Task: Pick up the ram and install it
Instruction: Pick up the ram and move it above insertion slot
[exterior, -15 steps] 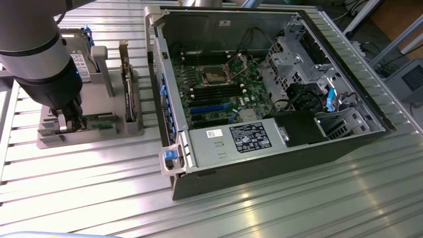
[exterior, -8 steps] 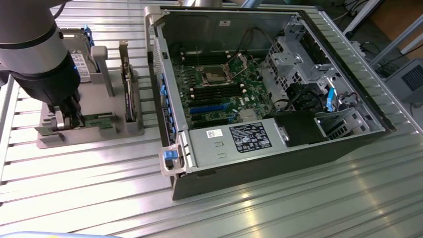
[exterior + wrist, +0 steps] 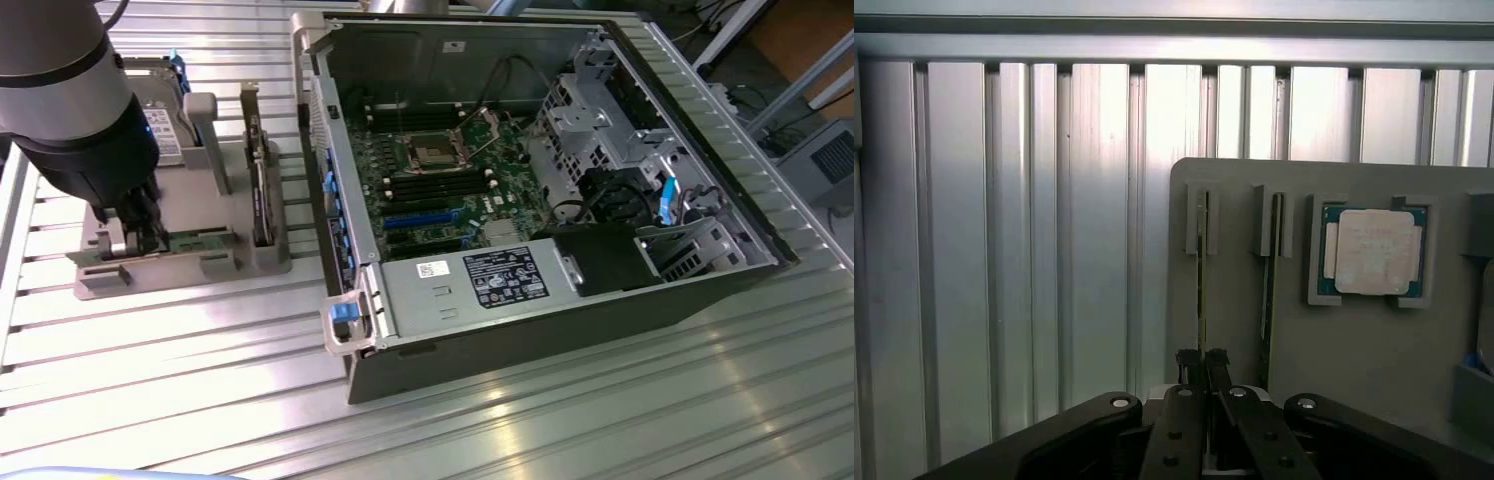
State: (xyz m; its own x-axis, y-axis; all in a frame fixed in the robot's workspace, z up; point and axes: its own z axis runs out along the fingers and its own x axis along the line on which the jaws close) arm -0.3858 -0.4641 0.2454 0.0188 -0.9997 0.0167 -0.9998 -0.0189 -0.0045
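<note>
I'm over a silver ribbed aluminium table top [image 3: 200, 390] built from long grooved slats, and the wrist view gives me the same slats [image 3: 1004, 250] with dark grooves between them. Overhead light puts bright white glare on the metal, strongest toward the exterior view's lower left and along the far edge in the wrist view. Past the table's corner at the exterior view's upper right: slanted white metal frame legs [image 3: 731, 30], a brown board [image 3: 801, 25], a grey box [image 3: 827, 165].

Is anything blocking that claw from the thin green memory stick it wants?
Nothing visible does. The claw is right at the ram, its open fingers on either side of the stick's thin edge where it stands upright in the gray holder.
</note>
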